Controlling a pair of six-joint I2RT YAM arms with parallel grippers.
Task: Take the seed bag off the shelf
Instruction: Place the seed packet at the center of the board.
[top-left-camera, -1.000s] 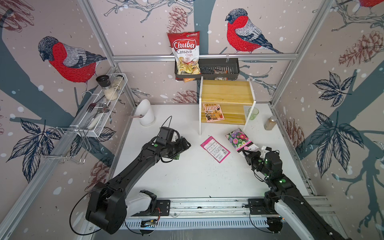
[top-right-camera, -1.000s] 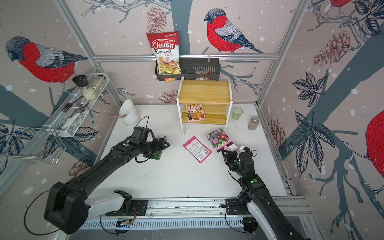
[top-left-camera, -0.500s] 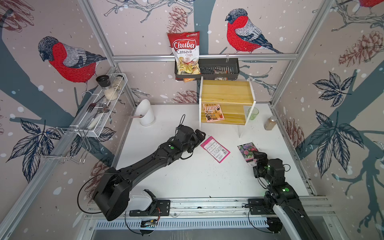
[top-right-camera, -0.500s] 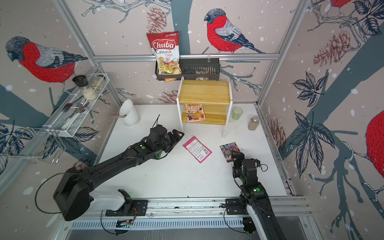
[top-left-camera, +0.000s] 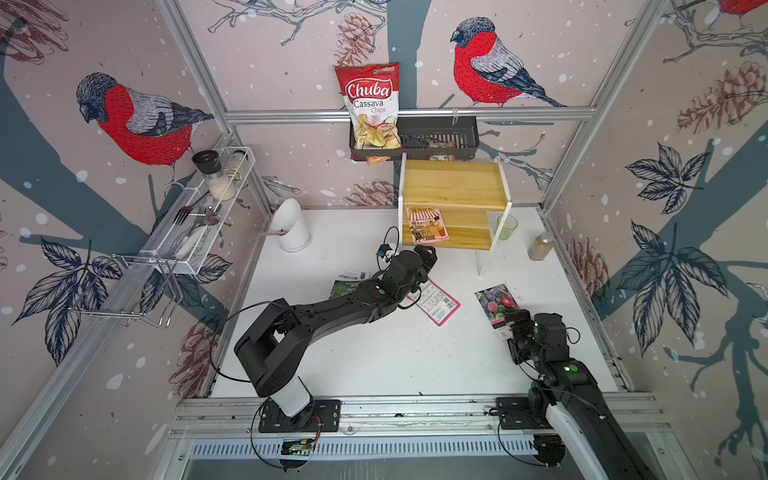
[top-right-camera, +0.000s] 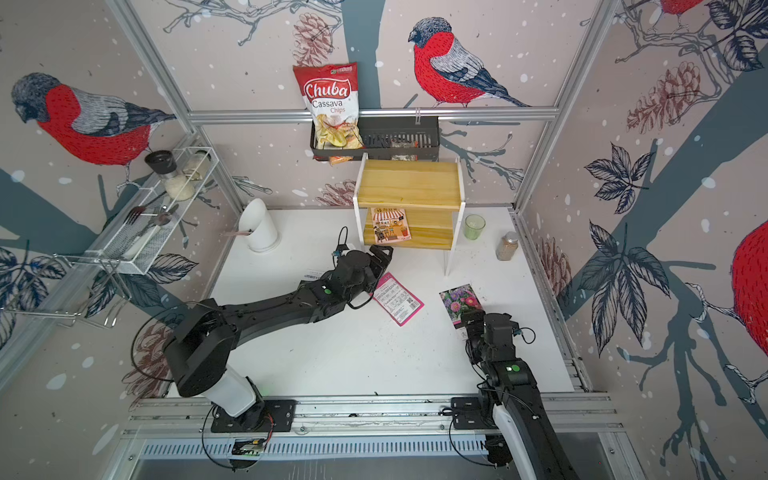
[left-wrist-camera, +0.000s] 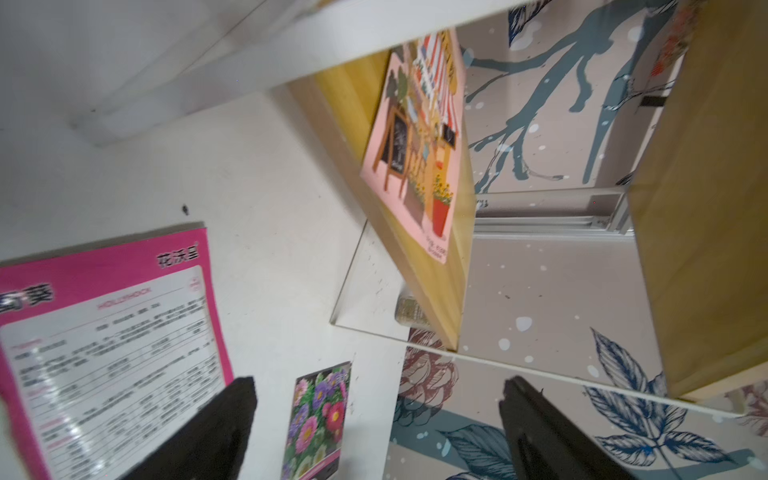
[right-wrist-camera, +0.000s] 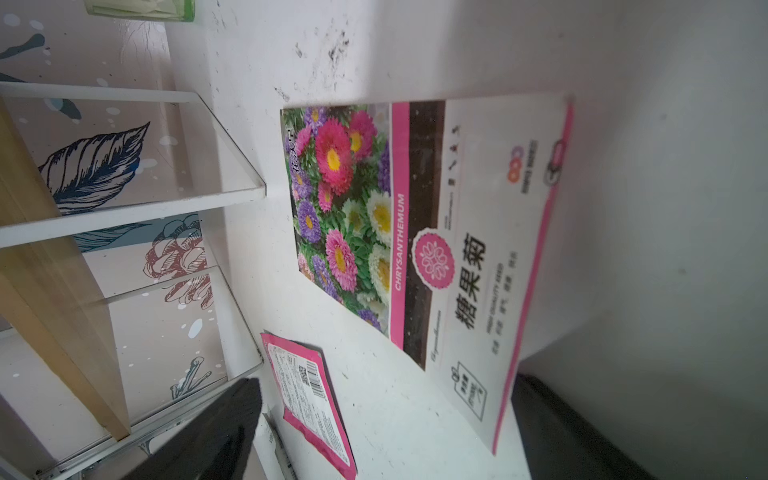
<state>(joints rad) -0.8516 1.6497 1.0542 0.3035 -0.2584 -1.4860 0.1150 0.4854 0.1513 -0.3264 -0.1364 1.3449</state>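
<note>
Inspection of the station, taking the shelf (top-left-camera: 453, 195) as reference.

Seed bag (top-left-camera: 426, 224) – the one printed with a pink shop front – lay flat on the shelf's lower wood board, at the end next to the left white side panel. The top board was bare. The task was not yet done: nothing gripped the bag.

The left gripper (top-left-camera: 428, 254) was just in front of the lower board, pointing at the bag but apart from it. In the left wrist view its fingers (left-wrist-camera: 224, 419) were spread wide, with nothing between them.

The right gripper (top-left-camera: 512, 321) was low over the table (top-left-camera: 374, 353), well in front of the shelf's right panel. Its fingers (right-wrist-camera: 216, 428) were likewise spread. The chrysanthemum seed packet (top-left-camera: 494, 301) lay flat on the table just ahead of them – not pinched.

A pink-bordered packet (top-left-camera: 436, 301) lay printed side up on the table in front of the shelf, between the two grippers. A green packet (top-left-camera: 345, 286) showed partly from under the left arm.

A green glass cup (top-left-camera: 507, 226) stood beside the shelf's right panel; a spice jar (top-left-camera: 540, 246) stood further out.
</note>
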